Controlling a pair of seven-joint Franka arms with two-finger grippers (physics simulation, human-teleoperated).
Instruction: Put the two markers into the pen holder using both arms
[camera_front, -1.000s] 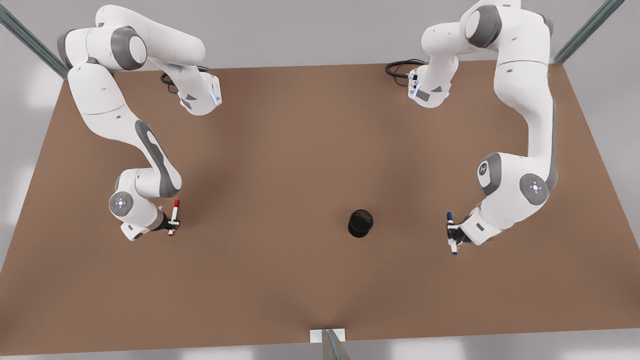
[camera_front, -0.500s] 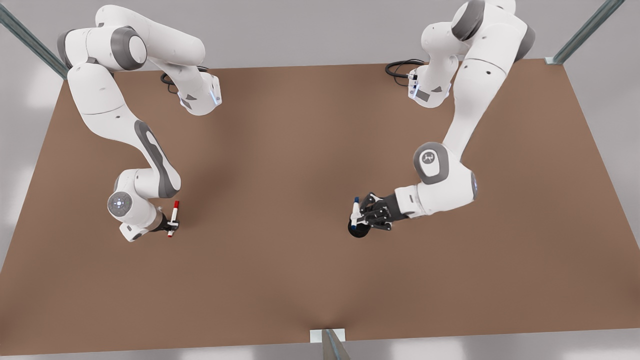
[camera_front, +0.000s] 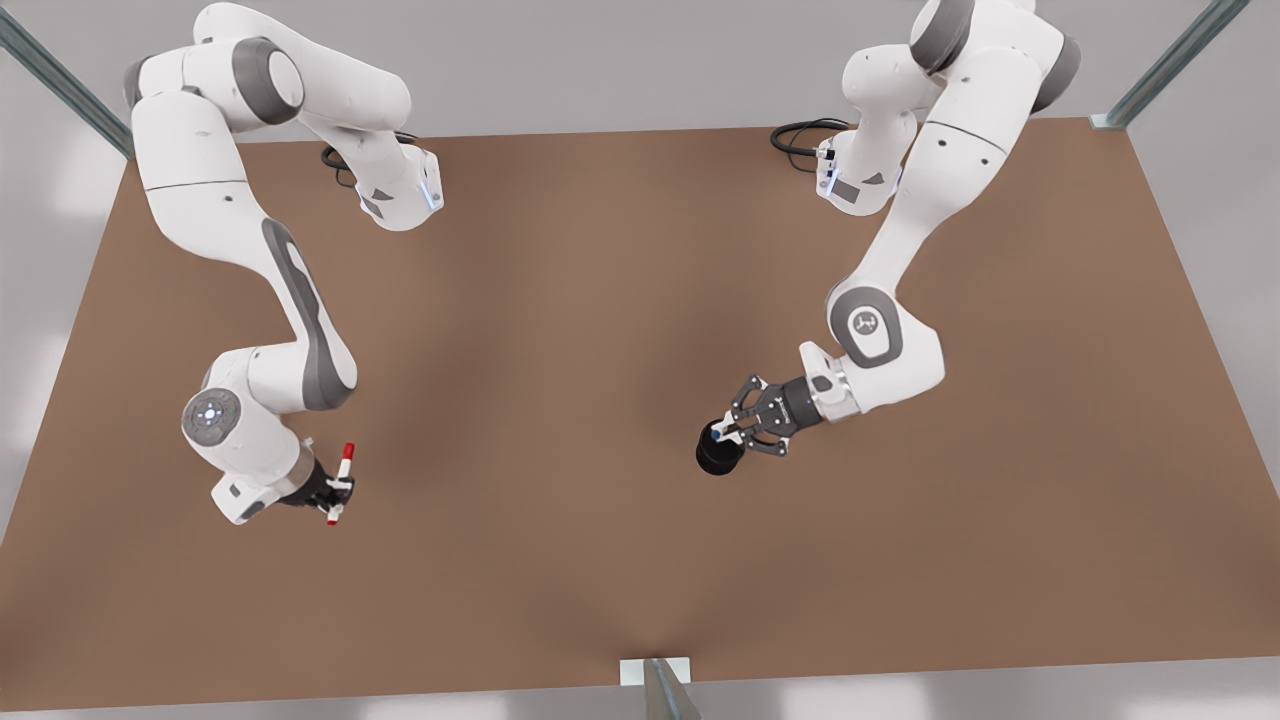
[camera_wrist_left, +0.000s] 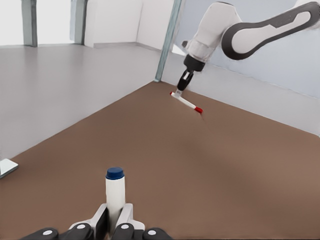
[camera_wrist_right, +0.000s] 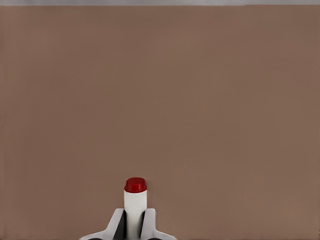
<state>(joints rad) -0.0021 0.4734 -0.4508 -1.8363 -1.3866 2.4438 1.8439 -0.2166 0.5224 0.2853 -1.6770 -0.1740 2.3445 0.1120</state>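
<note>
The blue-capped marker (camera_wrist_left: 115, 192) is clamped between the fingers of my left gripper (camera_wrist_left: 114, 222). In the front view that gripper (camera_front: 735, 432) hangs at the right, right over the black pen holder (camera_front: 716, 460). The marker (camera_front: 715, 434) shows end-on at the holder's mouth. Whether it reaches inside the holder I cannot tell. My right gripper (camera_wrist_right: 134, 225) is shut on the red-capped marker (camera_wrist_right: 135, 200). It sits at the front view's left (camera_front: 335, 490), holding the red marker (camera_front: 340, 484) above the table, far from the holder. The left wrist view shows this marker (camera_wrist_left: 186, 101) farther off.
The brown table (camera_front: 560, 320) stretches wide between the two arms. Black cables (camera_front: 800, 135) lie by the arm bases at the back. A small white bracket (camera_front: 655, 670) sits at the table's near edge, and metal posts stand at the back corners.
My left gripper swung from the front view's right to the pen holder, then turned the blue marker end-on over it. My right gripper carried the red marker toward the table's near edge.
</note>
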